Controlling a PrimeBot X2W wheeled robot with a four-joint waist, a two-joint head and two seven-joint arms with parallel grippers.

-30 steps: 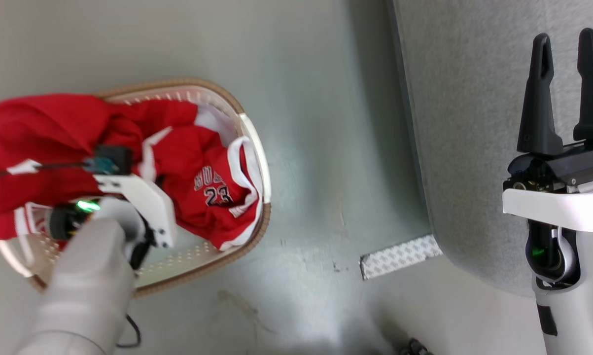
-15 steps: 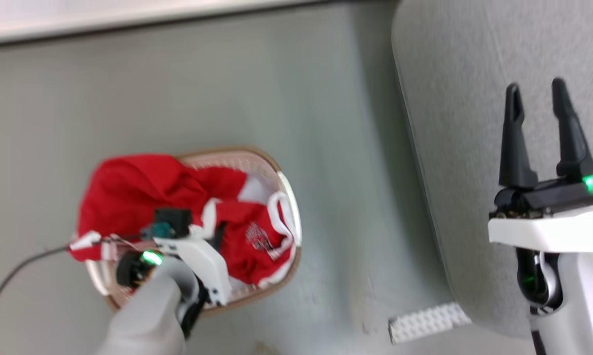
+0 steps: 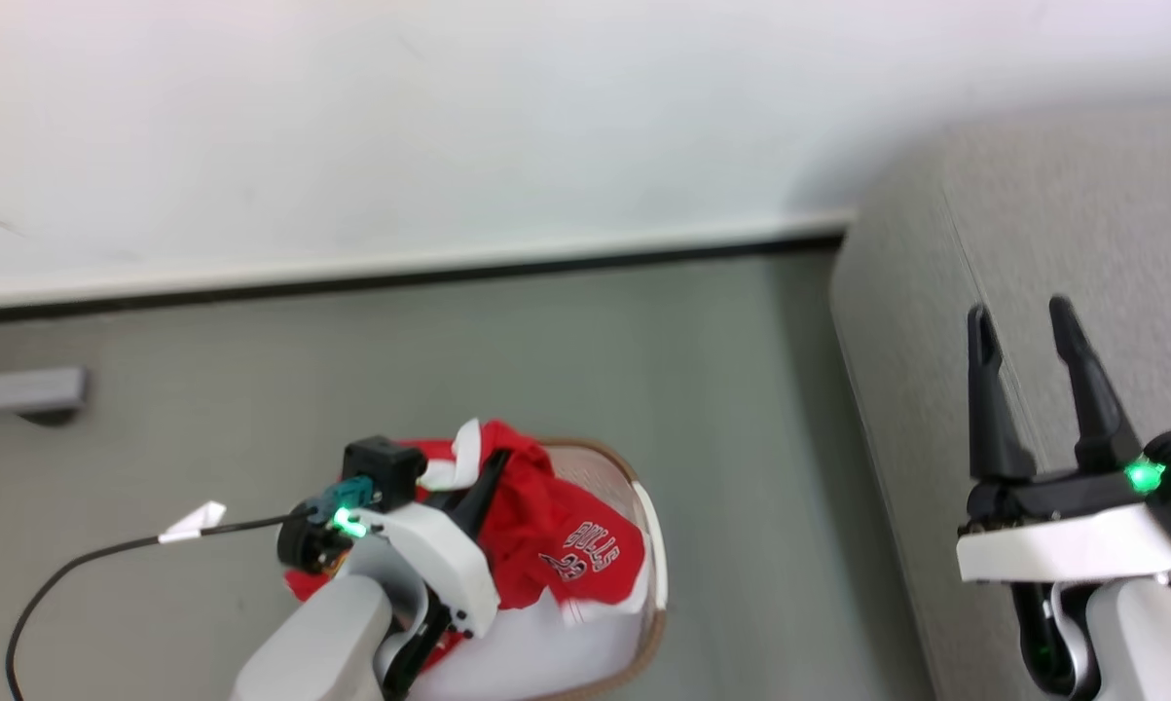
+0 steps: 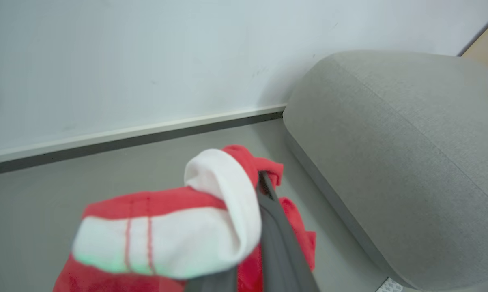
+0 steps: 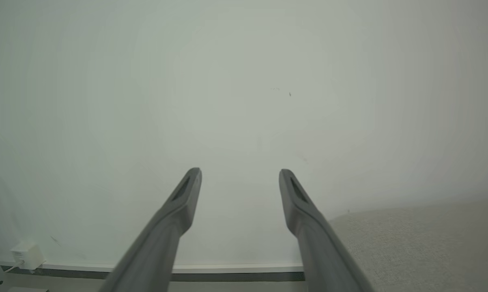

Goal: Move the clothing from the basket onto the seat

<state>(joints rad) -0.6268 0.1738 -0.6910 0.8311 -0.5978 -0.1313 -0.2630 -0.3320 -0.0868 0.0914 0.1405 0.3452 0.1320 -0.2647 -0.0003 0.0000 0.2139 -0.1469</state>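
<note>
Head view puts your left gripper (image 3: 488, 472) above the basket (image 3: 604, 456), its fingers pinched together on a bunch of the red clothing (image 3: 546, 526), so the cloth hangs from the grip rather than lying loose. Whether the printed jersey (image 3: 590, 550) is lifted with it or only draped in the basket, you cannot tell. Left wrist view explains the hold: the white-striped piece (image 4: 166, 239) folds over the closed fingers, a thick edge that should resist slipping. The seat (image 3: 916, 321) lies well apart to your right across bare floor (image 3: 721, 389), so the carry is not yet made. Your right gripper (image 3: 1020, 321) hangs over the seat's edge, fingers spread with nothing between them, probably parked clear of the path.
</note>
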